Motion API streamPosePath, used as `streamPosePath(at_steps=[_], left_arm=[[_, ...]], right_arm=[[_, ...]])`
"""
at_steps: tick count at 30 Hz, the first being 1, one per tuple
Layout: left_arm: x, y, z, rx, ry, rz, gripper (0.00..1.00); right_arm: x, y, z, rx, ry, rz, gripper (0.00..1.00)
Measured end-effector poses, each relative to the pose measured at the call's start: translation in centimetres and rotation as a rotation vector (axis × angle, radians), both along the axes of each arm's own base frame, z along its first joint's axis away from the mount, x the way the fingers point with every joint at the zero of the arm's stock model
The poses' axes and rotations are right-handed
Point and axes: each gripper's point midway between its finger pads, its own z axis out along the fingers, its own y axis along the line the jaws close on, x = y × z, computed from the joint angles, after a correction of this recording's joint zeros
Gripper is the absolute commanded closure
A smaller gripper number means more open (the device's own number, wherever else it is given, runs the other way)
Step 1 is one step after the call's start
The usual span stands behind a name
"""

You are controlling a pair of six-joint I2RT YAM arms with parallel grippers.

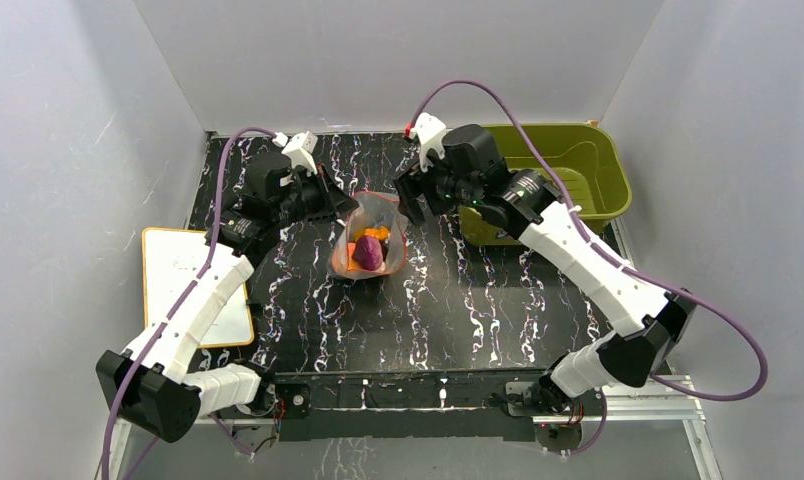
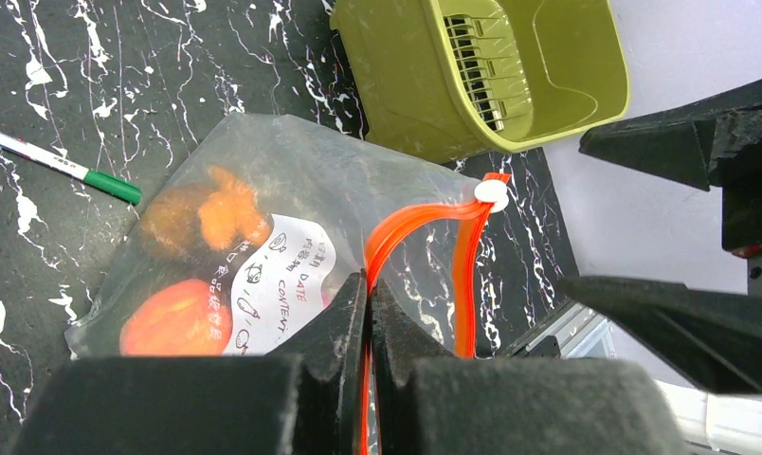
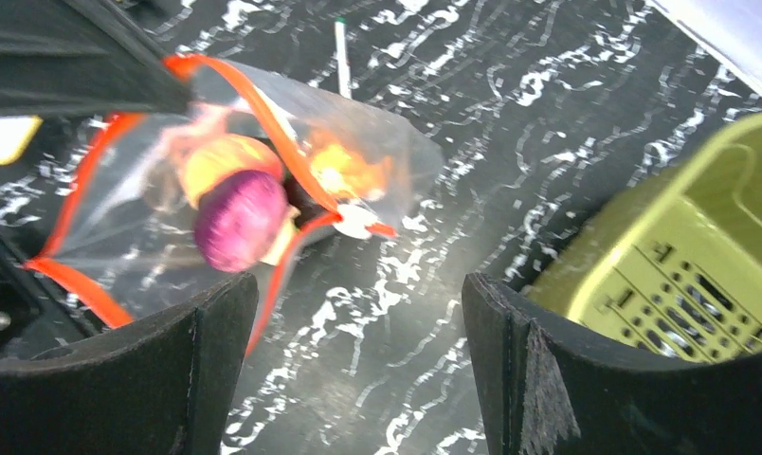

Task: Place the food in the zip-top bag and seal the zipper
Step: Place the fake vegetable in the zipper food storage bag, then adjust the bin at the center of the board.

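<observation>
Grip status: left gripper is pinched shut on the zipper, holding the red-orange strip near one end. Right gripper is spread wide and holds nothing. It hovers just beside the far end of the bag mouth.

Zip-top bag sits between the two grippers at table centre, mouth gaping. In the right wrist view the two halves of the strip bow well apart. Food is inside: purple piece near the opening, peach piece and orange piece deeper, behind the printed label. No loose food shows on the table. Olive basket lies to the right of the bag, and the pen lies beside it. Neither is involved.

Judgement: filling looks done, and sealing is the step in hand.

- The white slider sits at the end opposite the left pinch, so the right gripper should close on that tab, not on the film.
- Keep the left grip firm as an anchor and pull the strip taut first, so the halves meet.
- Draw the slider along the strip toward the left fingers in one straight run.
- The purple piece rides high. If it crowds the track, settle the bag lower before closing.
- Risk: a slack strip will buckle and the slider will jam or skip.
</observation>
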Motion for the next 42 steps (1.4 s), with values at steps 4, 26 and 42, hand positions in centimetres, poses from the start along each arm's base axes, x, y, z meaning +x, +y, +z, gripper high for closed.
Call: streamPosePath(at_steps=[4, 26, 42], left_arm=[[-0.1, 0.0, -0.1, 0.002, 0.002, 0.001, 1.0], [-0.9, 0.4, 0.2, 0.017, 0.001, -0.009, 1.0], [-0.9, 0.4, 0.3, 0.018, -0.005, -0.014, 1.0]], right_arm=[[1.0, -2.8, -0.8, -0.066, -0.031, -0.035, 0.25], [5.1, -14.2, -11.9, -0.356, 0.145, -0.157, 0.35], [9.3, -13.0, -16.3, -0.337, 0.182, -0.236, 0.97]])
